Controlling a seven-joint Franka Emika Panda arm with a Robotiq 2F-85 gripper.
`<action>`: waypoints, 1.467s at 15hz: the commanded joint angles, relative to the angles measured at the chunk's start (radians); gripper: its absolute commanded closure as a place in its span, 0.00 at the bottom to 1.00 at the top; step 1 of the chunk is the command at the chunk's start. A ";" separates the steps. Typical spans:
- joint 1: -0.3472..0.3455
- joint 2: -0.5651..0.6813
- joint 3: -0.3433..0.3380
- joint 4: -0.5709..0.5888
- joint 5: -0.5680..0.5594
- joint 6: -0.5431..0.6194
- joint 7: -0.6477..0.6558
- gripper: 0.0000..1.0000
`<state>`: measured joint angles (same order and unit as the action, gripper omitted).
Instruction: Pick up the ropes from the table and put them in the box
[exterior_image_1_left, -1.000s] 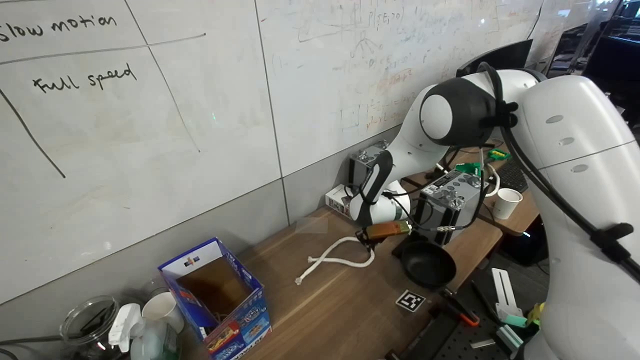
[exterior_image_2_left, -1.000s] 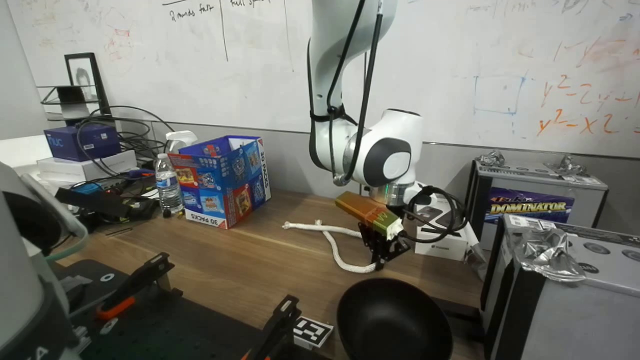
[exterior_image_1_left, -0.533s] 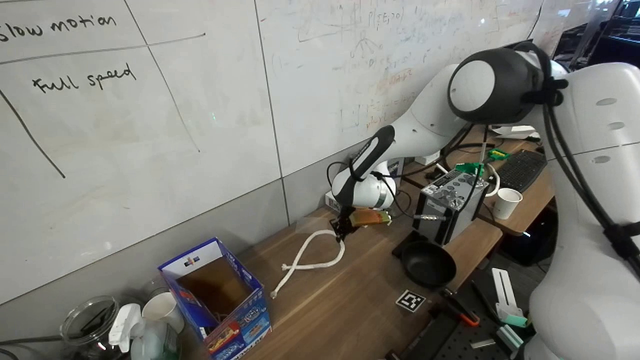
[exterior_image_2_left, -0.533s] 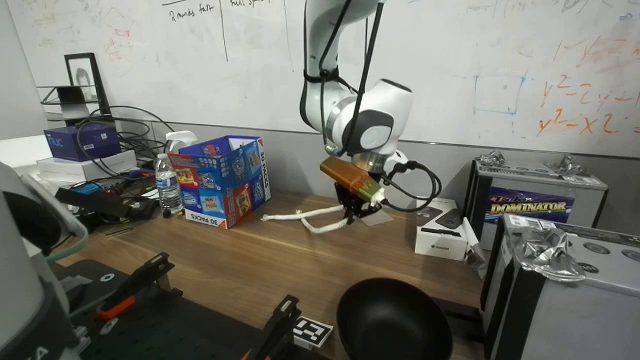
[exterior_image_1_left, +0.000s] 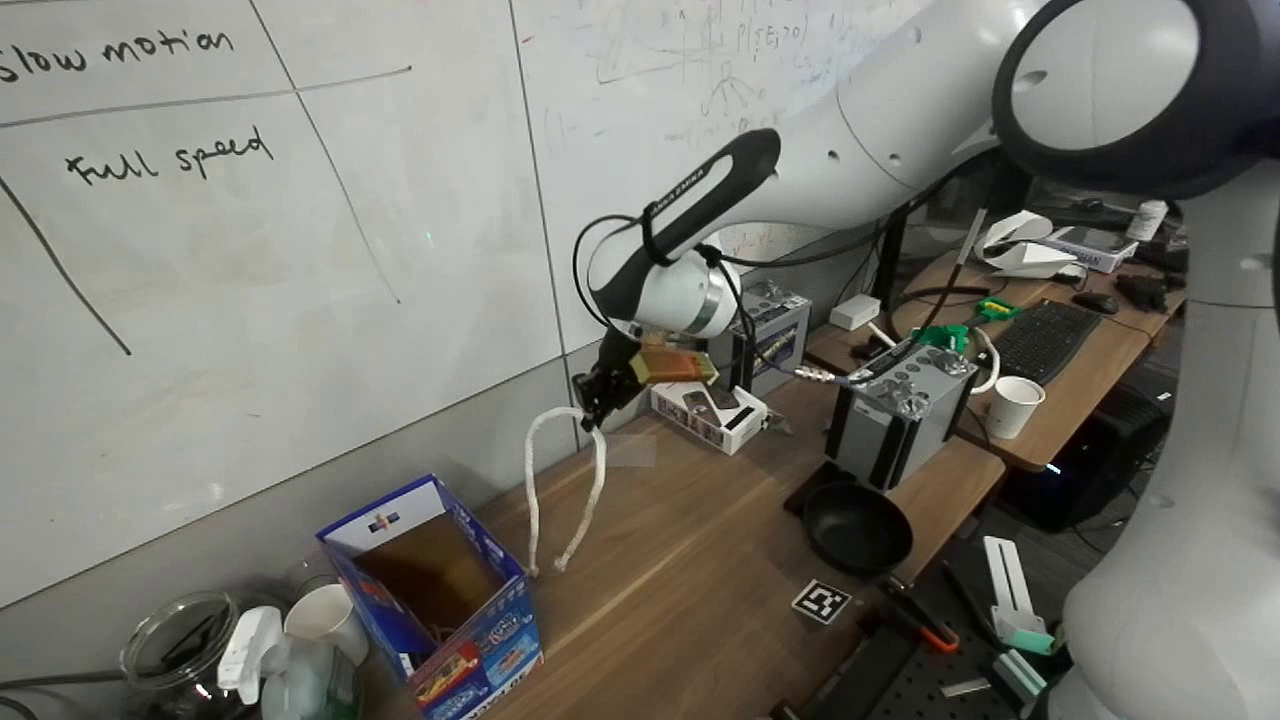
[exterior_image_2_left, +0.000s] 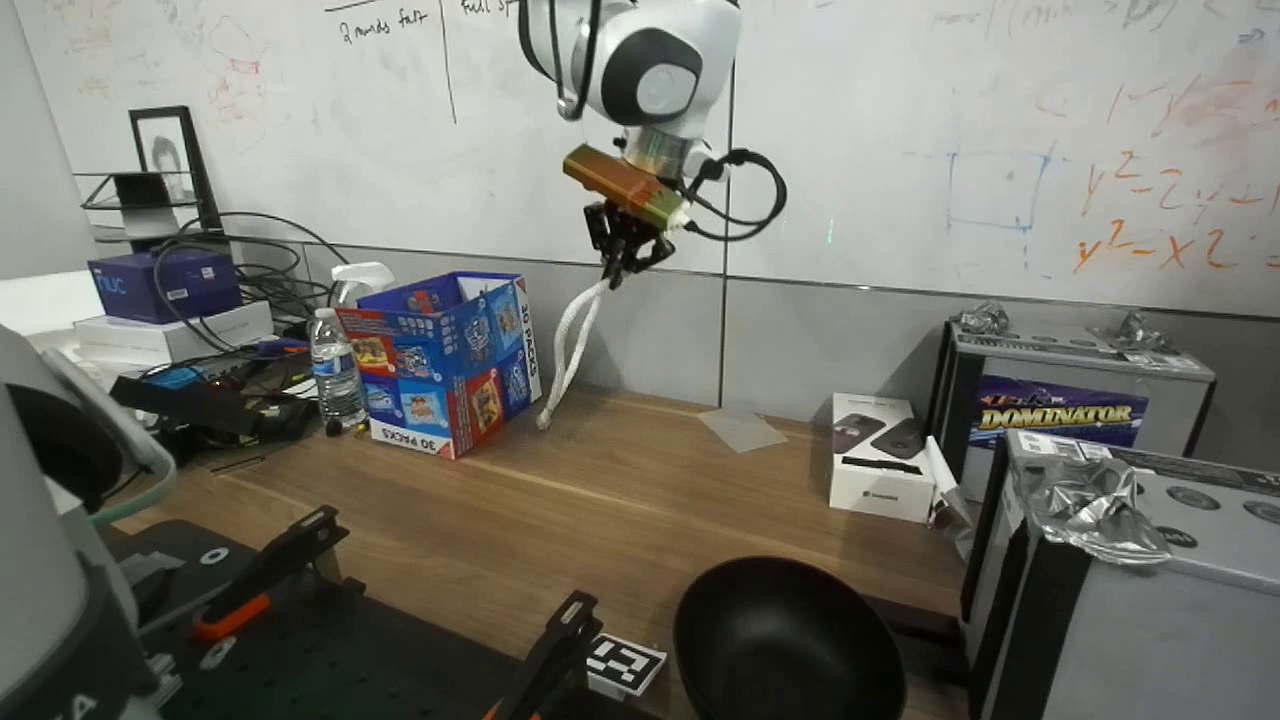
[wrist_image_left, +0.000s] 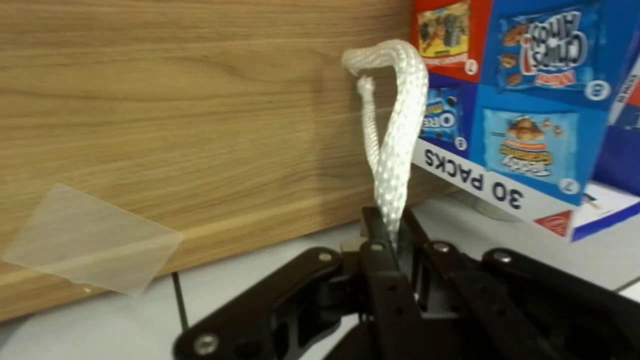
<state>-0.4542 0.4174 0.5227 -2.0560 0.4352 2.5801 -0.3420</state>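
Observation:
My gripper (exterior_image_1_left: 590, 420) is shut on the bend of a white rope (exterior_image_1_left: 532, 490), whose two strands hang down; this also shows in an exterior view (exterior_image_2_left: 577, 350). In the wrist view the rope (wrist_image_left: 395, 165) runs out from between the closed fingers (wrist_image_left: 390, 220). The open-topped blue box (exterior_image_1_left: 485, 640) stands on the brown table (exterior_image_1_left: 690, 600); it also shows in an exterior view (exterior_image_2_left: 440, 370). The gripper is above and beside the box, not over its opening. I cannot tell whether the rope ends touch the table. Something pale and small shows low inside the box, unclear.
The whiteboard wall (exterior_image_1_left: 480, 430) rises right behind the box and gripper. A black bowl (exterior_image_2_left: 790, 640), a white phone box (exterior_image_2_left: 880, 460) and grey metal units (exterior_image_1_left: 890, 410) stand on the table. A spray bottle (exterior_image_1_left: 300, 680) and a paper cup (exterior_image_1_left: 328, 620) stand beside the box.
The gripper, shut on the rope, has risen and moved toward the box. The rope lay looped on the table and now hangs from the fingers. The box has not moved.

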 joint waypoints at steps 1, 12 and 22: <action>0.185 -0.170 -0.110 0.026 0.010 -0.110 0.071 0.97; 0.585 -0.338 -0.282 0.249 -0.332 -0.326 0.533 0.97; 0.678 -0.311 -0.276 0.335 -0.459 -0.403 0.640 0.97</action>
<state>0.1875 0.0923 0.2592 -1.7790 0.0235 2.2166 0.2528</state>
